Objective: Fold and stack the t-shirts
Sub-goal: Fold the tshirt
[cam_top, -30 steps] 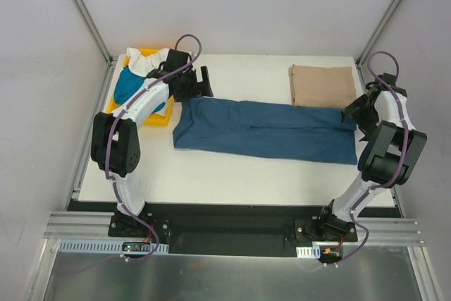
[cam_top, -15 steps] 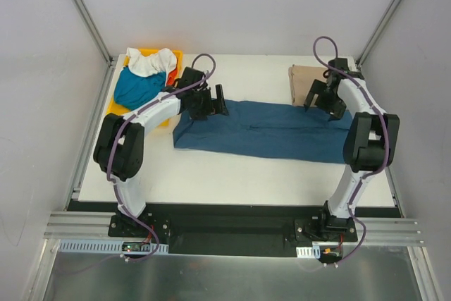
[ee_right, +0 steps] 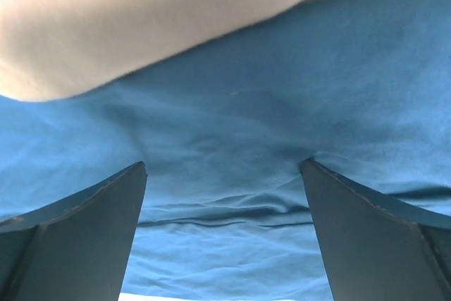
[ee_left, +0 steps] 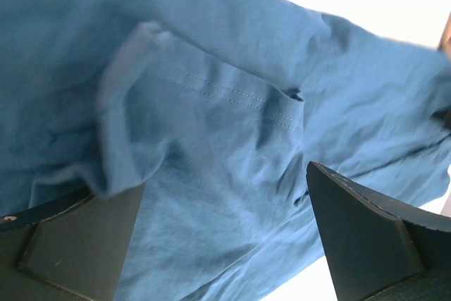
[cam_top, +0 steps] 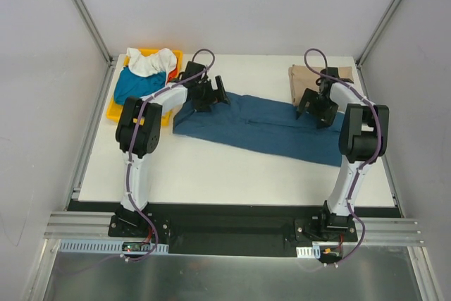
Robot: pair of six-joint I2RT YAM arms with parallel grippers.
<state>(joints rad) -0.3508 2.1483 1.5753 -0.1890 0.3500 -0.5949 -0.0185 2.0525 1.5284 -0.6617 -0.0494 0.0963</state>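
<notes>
The table [cam_top: 211,174] carries the blue shirt [cam_top: 268,128], a long folded strip slanting across the middle. The folded beige shirt [cam_top: 338,75] lies at the far right, just beside the strip's end. The tray [cam_top: 113,112] at far left holds more shirts. The left gripper [ee_left: 225,177] is low over the strip's left end and the right gripper [ee_right: 224,166] over its right end, both spread wide. The right one may pinch beige cloth along with blue, since it lies so close. Either may catch only the top layer, and the fold would open.
</notes>
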